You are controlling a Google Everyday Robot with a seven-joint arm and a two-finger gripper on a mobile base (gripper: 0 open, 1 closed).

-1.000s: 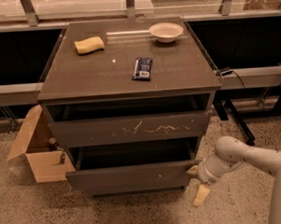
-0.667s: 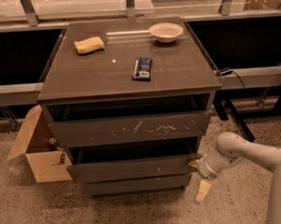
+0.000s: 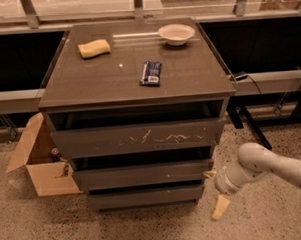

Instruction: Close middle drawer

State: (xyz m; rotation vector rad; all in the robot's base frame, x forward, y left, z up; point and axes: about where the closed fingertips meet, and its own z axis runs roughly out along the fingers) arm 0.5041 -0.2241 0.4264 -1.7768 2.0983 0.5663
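- Now, at this moment we found the middle drawer (image 3: 143, 174) as the second front of the cabinet (image 3: 89, 89), under the drawer front with white scratch marks (image 3: 141, 138) and above the lowest plain front (image 3: 146, 195)
- It stood a little forward of the lowest front and a wide dark gap showed above it, so we judged it still open and not yet fully in
- The gripper (image 3: 215, 191) was low at the right end of that drawer, on the pale arm (image 3: 272, 164) that stretched in from the right side
- Its fingers were spread wide and held nothing; the upper fingertip (image 3: 210, 174) lay against the right end of the drawer front, or just beside it, and the other one pointed down toward the floor (image 3: 145, 227)
- We think this placing had a reason: the front is flat and has no handle, so there was nothing to grasp and the drawer could only be pushed on its face
- Because the contact was at one end and not in the middle, we judged that the drawer might go in crooked and jam
- On the cabinet's top lay a yellow sponge (image 3: 94, 48), a white bowl (image 3: 176, 34) and a dark blue packet (image 3: 151, 73), well apart from one another; a hard push could shake them, in our opinion
- An open cardboard box (image 3: 40, 164) stood on the floor just beside the cabinet's left side, out of the drawer's path
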